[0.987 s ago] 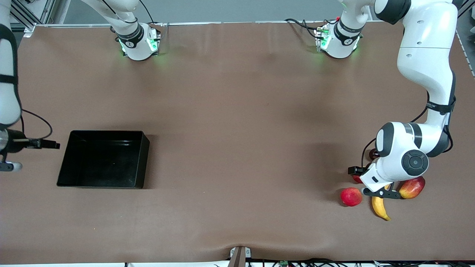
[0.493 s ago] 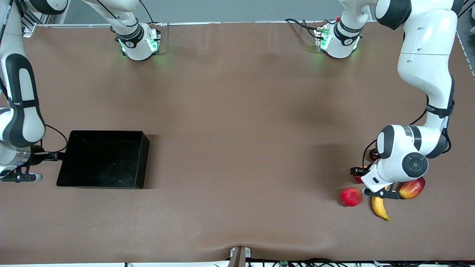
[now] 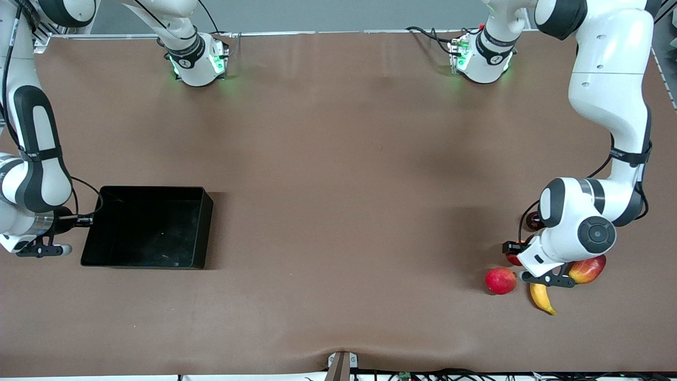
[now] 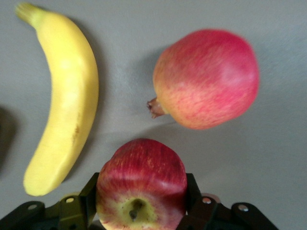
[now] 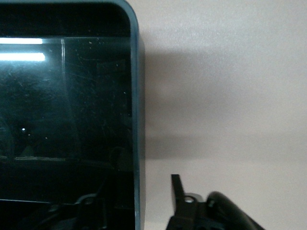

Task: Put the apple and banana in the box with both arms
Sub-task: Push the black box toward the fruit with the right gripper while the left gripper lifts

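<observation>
Right tool (image 5: 139, 206) moved in astride box (image 3: 148, 227) wall, left tool (image 4: 141, 211) clamping apple (image 4: 141, 184)

You have the box (image 3: 148, 227) toward the right arm's end of the table. All the fruit sits well apart from the box, toward the left arm's end: the apple (image 4: 141, 184), with the banana (image 3: 542, 297) and a round fruit (image 3: 500, 280) nearer the front camera, and a mango (image 3: 587, 269) beside the banana.

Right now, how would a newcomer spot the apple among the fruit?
Look at the fruit cluster at the left arm's end of the table. The apple sits between the left gripper fingers, beside the banana; unlike the pinkish round fruit, it has a yellowish stem patch.
</observation>
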Robot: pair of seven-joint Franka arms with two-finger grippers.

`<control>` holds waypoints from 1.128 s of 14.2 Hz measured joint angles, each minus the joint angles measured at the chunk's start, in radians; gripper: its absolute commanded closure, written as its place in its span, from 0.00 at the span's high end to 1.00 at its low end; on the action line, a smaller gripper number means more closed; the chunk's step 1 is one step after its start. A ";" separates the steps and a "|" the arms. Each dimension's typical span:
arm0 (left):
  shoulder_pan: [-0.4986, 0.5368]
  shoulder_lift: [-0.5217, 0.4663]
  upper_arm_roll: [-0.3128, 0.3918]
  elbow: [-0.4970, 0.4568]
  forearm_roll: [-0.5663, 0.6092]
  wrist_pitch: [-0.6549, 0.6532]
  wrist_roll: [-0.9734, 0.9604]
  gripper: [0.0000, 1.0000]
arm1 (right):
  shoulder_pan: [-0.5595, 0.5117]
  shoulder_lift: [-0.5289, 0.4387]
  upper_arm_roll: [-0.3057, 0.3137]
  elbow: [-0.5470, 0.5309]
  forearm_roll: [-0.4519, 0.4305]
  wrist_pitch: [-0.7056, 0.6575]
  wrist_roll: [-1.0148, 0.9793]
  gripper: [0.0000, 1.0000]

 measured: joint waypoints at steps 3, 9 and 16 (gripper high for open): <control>-0.003 -0.064 -0.007 0.003 0.000 -0.046 -0.014 0.00 | -0.002 0.000 0.002 0.000 0.009 -0.003 -0.003 0.00; -0.007 -0.200 -0.080 0.004 0.000 -0.153 -0.156 0.00 | 0.000 -0.005 0.014 0.009 0.026 -0.030 -0.007 0.00; -0.009 -0.272 -0.133 0.004 0.000 -0.213 -0.263 0.00 | 0.164 -0.080 0.028 0.145 0.113 -0.359 0.105 0.00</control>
